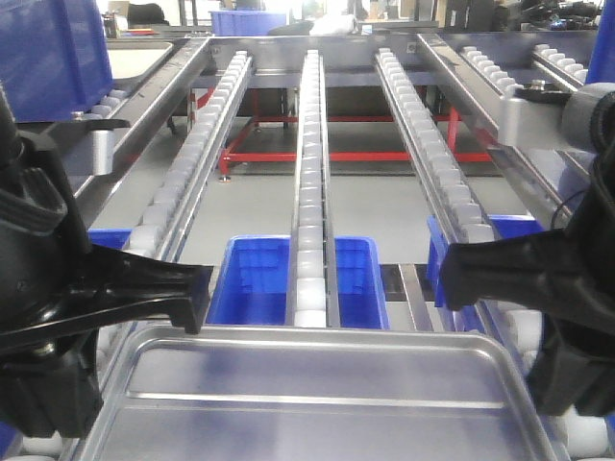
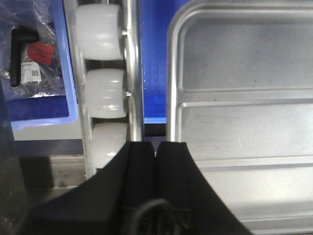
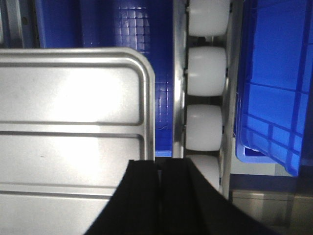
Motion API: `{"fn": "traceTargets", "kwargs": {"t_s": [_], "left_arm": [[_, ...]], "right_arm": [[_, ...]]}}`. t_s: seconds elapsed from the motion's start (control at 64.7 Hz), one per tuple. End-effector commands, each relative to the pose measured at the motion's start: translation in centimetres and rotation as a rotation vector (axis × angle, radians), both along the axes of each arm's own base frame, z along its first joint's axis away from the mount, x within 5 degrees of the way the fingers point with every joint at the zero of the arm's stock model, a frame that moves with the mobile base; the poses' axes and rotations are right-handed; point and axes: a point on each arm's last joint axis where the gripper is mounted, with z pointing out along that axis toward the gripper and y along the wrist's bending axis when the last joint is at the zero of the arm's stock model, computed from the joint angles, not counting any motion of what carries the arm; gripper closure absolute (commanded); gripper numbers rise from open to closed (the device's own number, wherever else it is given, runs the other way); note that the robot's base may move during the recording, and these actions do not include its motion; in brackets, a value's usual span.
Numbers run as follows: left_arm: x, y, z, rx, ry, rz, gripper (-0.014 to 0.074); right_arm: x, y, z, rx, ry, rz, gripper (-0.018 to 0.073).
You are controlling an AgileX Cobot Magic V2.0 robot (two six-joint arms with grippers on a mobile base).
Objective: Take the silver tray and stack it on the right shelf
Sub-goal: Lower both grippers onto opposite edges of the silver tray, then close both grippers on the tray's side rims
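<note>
So the silver tray [image 1: 317, 413] lies flat at the near end of the right shelf [image 1: 309, 144], across the middle roller lane. There's a blue bin [image 1: 255, 283] under the rails just past its far edge. The outer rollers [image 2: 105, 93] run just beside each short rim. Can't tell if it's resting on the lane or hanging just above it.

Left pincer [image 1: 192, 303] is pressed together at the tray's left rim, and right pincer [image 1: 447, 279] is the same on the right rim, both near the far corners. Wrist views show only a sliver btw the pads, so imo they're just outside the rim, not pinching it.

Tips: you're not holding the lip, so grip it first, then move both arms together, same speed, tray level, or it'll prob twist out. Lower it straight and square to the rails, and don't let go til it's got rollers under it.
</note>
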Motion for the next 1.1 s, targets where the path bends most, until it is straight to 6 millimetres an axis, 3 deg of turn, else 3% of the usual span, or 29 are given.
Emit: {"fn": "traceTargets", "kwargs": {"t_s": [0.0,0.077,0.17,0.588,1.082], "left_arm": [[0.1,-0.4,1.4,-0.048,-0.033,-0.004,0.058],[0.1,-0.4,1.4,-0.055,-0.028,0.023,0.0374],[0.2,-0.4,1.4,-0.058,-0.03,0.039,0.0259],[0.8,-0.9,1.0,-0.068,-0.077,0.004,0.0333],[1.0,-1.3,-0.1,-0.045,-0.054,0.004,0.0334]], "right_arm": [[0.5,0.5,1.3,0.042,-0.054,0.013,0.0202],[0.5,0.5,1.3,0.046,-0.049,0.008,0.0118],[0.5,0.7,0.8,0.052,-0.026,-0.003,0.0103],[0.9,1.2,-0.4,0.033,0.006,-0.002,0.0104],[1.1,1.3,-0.4,0.038,-0.007,0.006,0.0104]]}}
